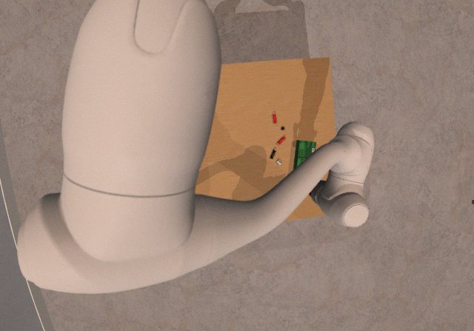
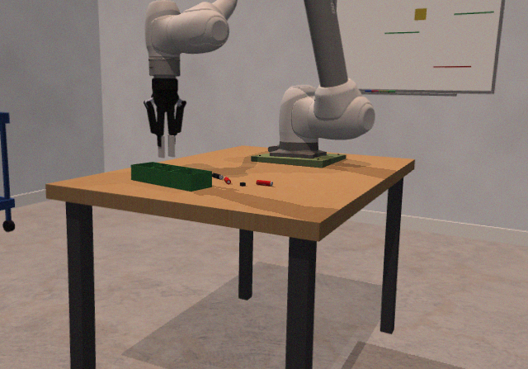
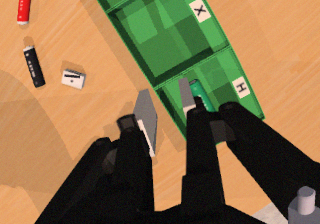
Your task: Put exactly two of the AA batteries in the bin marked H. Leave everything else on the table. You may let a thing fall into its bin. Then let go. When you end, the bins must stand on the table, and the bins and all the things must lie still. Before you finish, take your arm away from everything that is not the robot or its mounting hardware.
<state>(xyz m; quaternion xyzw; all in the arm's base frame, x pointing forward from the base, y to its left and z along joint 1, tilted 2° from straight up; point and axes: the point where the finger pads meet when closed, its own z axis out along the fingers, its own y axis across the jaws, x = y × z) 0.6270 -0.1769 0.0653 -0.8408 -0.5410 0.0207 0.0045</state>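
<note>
A green bin (image 3: 167, 24) with three compartments lies on the wooden table; it also shows in the side view (image 2: 170, 175). The near compartment is marked H (image 3: 240, 86), the middle one X (image 3: 199, 10). A green battery (image 3: 200, 96) lies inside the H compartment, partly hidden by my finger. My gripper (image 3: 167, 98) (image 2: 166, 145) hangs well above the bin's H end, its fingers a little apart with nothing between them. A red battery (image 3: 24, 3) and a black battery (image 3: 34, 66) lie on the table left of the bin. A second red battery (image 1: 274, 118) lies farther off.
The arm's green base plate (image 2: 298, 158) stands at the table's far side. The table edge runs close behind the bin.
</note>
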